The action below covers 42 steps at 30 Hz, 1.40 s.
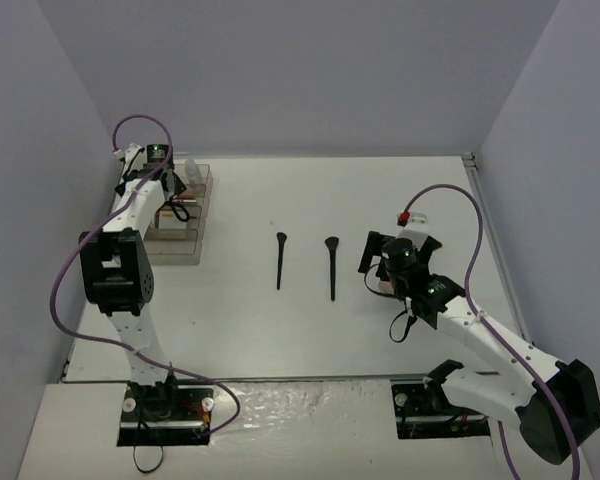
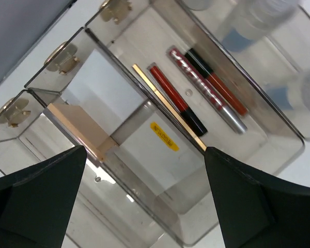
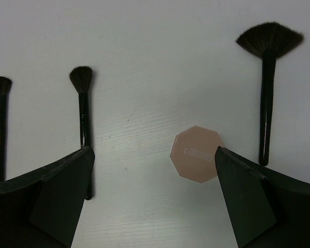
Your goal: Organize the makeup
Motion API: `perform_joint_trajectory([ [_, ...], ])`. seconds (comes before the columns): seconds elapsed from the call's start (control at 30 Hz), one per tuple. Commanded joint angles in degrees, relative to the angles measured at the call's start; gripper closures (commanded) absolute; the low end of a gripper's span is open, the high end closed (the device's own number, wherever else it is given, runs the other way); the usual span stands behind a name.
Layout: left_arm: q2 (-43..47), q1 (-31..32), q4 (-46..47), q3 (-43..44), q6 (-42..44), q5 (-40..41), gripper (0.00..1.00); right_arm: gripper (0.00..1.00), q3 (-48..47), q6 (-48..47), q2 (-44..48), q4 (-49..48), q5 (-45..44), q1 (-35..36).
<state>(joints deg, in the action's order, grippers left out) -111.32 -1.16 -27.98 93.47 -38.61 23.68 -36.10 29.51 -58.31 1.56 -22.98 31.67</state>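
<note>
The smoky tiered organizer tray [image 1: 185, 232] stands at the table's left. My left gripper [image 1: 173, 205] hangs open over it, holding nothing. In the left wrist view the open gripper [image 2: 144, 151] looks down on red lip tubes [image 2: 176, 98], a thin wooden stick [image 2: 168, 106], a white pad [image 2: 152, 144] and a tan compact [image 2: 77, 126] inside the tray [image 2: 134, 194]. Blurred bottles [image 2: 258, 20] stand in the far compartment. My right gripper [image 1: 392, 250] [image 3: 154, 150] is open above a pink compact [image 3: 196, 153], which lies close to its right finger.
Two black brushes [image 1: 280, 260] [image 1: 332, 266] lie side by side mid-table, seen also as brushes [image 3: 0, 129] [image 3: 83, 119] in the right wrist view. A black fan brush [image 3: 267, 93] lies right of the pink compact. Grey walls enclose the table on three sides.
</note>
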Motion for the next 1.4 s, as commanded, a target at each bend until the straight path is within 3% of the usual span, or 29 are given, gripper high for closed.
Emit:
perform_joint_trajectory([
  [0.0,16.2,6.5,7.8,-1.8,12.3,-8.1,0.03,0.00,-0.2,10.2,-2.1,6.9,-4.1,-1.1],
  [0.33,40.9,12.7,4.8,-22.4,19.5,-26.4,0.03,0.00,2.5,21.6,-10.3,7.8,-7.0,-1.3],
  [0.63,59.0,12.8,5.0,-40.3,21.4,-28.2,0.03,0.00,2.1,25.0,-16.7,7.9,-9.8,-1.7],
  [1.0,58.2,12.3,5.0,-41.5,21.5,-30.9,0.03,0.01,-0.2,23.3,-23.9,4.9,-9.9,-2.0],
  [1.37,58.4,11.9,5.2,-42.1,21.8,-30.7,0.03,0.16,1.6,20.3,-25.8,-0.4,-6.4,-3.5],
])
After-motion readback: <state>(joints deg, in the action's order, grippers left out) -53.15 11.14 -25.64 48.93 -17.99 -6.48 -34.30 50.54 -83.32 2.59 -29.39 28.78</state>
